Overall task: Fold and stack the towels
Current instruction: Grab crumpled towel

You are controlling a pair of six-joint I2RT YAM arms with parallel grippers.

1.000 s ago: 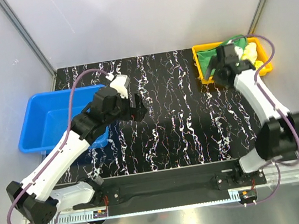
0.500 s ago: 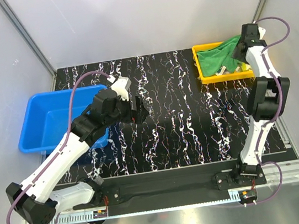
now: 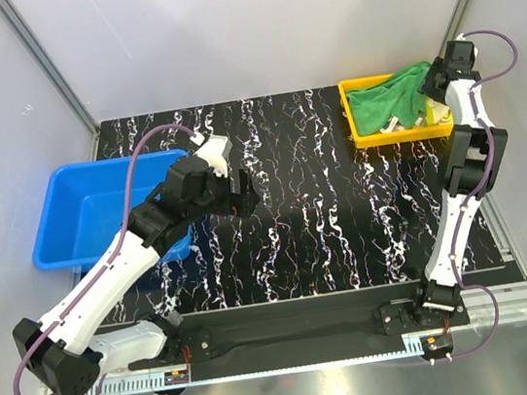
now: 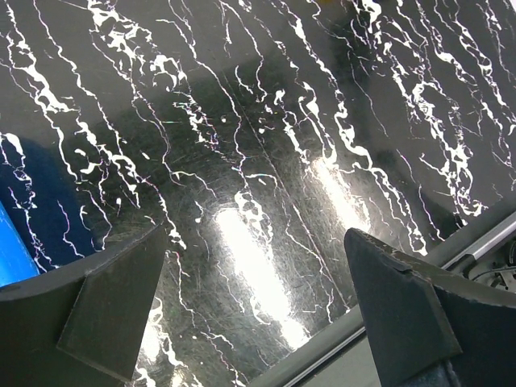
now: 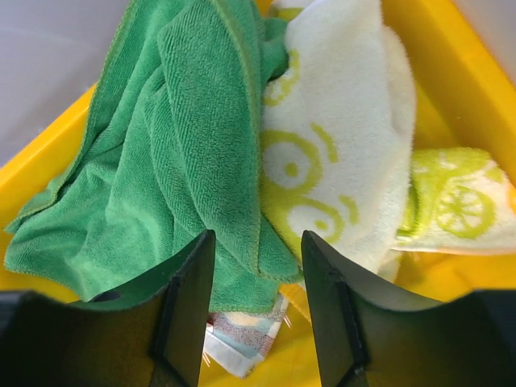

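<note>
Presently, right gripper (image 5: 256,246) closing on ribbed green microfibre towel (image 5: 161,161), fluffy pale-yellow towel (image 5: 339,137) beside, left gripper (image 4: 254,238) spread wide.

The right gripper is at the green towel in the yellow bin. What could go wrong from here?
1. The right gripper is closing on a bunched fold of the plain green microfibre towel, not a corner, so it may come out crumpled.
2. The pale yellow towel with green print presses against that fold beside the jaws and might be dragged out of the yellow plastic bin too.
</note>
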